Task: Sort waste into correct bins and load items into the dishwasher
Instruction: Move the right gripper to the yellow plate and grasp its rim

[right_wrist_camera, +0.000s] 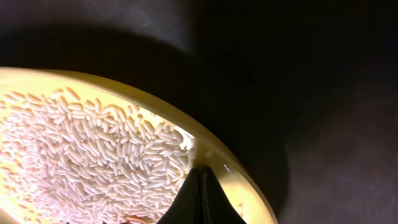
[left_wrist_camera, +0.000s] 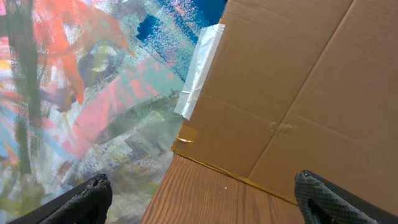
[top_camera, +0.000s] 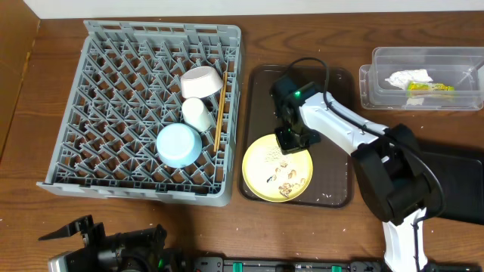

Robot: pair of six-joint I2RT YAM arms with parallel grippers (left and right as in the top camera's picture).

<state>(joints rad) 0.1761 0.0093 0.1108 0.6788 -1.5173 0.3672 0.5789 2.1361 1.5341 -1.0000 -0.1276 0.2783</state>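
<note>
Overhead, we are seeing the right end effector (top_camera: pixel 290 146) shut just inside the rim of the yellow plate (top_camera: pixel 261 162) on the brown tray (top_camera: pixel 340 83). The left end effector (left_wrist_camera: pixel 202 196) is hanging open.

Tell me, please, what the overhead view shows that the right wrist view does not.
Only overhead: the grey plastic dish rack holding the light blue bowl, and the clear rectangular plastic tub. Only right wrist: a fine, pale, rice-like texture on the round yellow plate. Both: the plate and the dark brown serving tray under it.
</note>
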